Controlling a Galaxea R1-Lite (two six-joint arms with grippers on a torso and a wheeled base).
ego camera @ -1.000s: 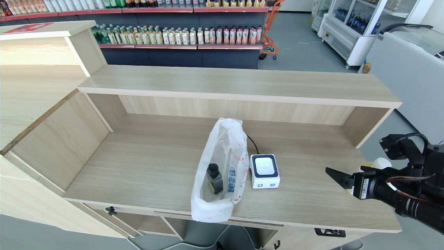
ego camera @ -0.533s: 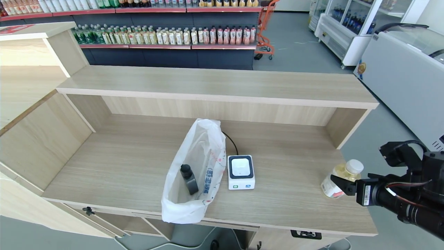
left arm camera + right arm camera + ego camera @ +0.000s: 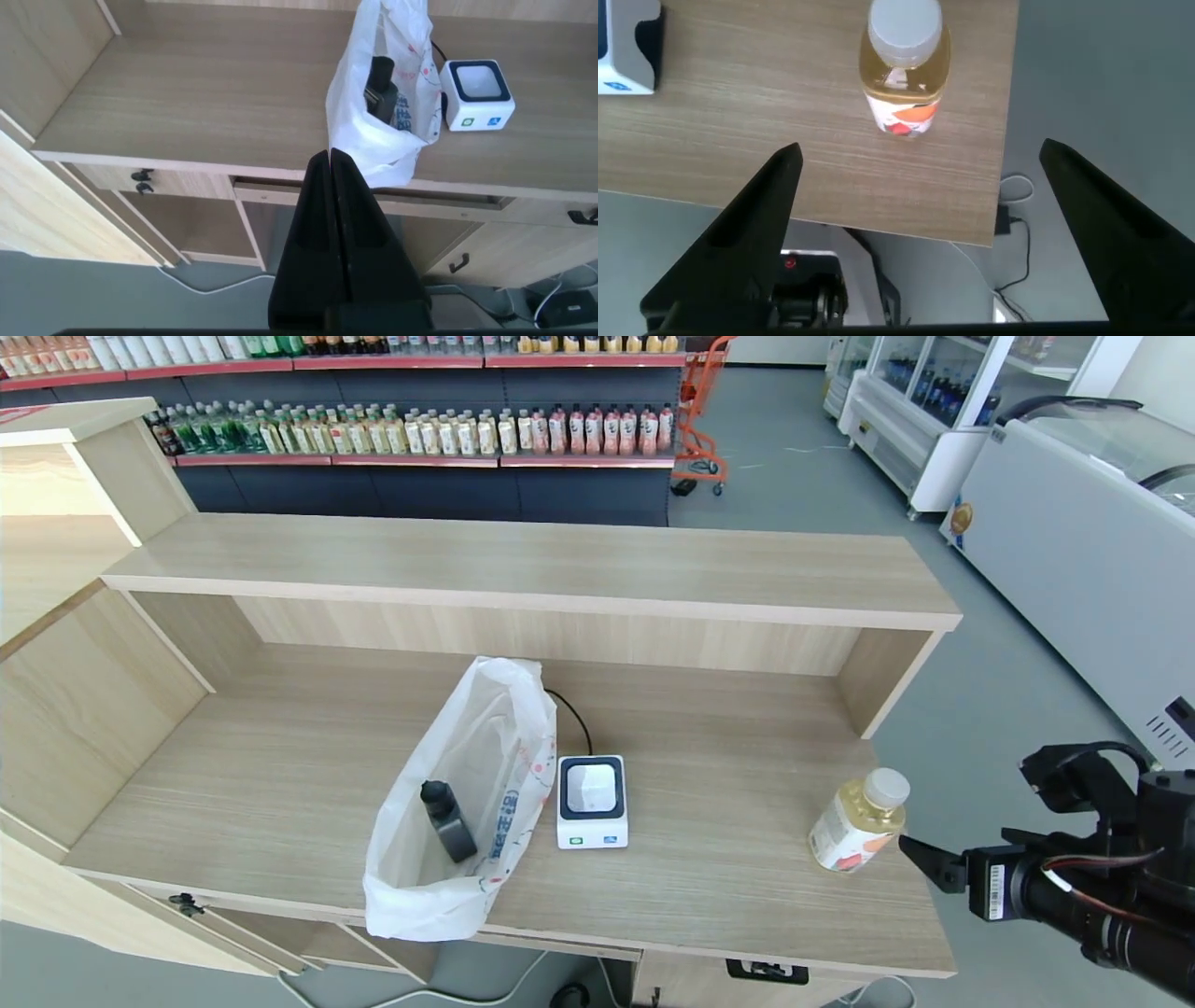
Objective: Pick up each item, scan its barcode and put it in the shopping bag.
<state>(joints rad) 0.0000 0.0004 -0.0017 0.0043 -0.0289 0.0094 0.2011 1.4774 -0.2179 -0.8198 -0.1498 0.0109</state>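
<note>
Right wrist view: right end effector (image 3: pixel 920 151) apart, facing white-labelled bottle (image 3: pixel 904 75); left end effector (image 3: pixel 332 159) together.

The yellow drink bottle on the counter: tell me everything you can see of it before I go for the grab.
The bottle is clear plastic with a white screw cap, filled with pale yellow liquid. A white label with an orange-red patch wraps its lower half. It stands upright on the wooden counter, near the counter's right edge and well to the right of the scanner. Only the counter touches it. The right gripper is open just off the counter's edge, facing the bottle but apart from it.
</note>
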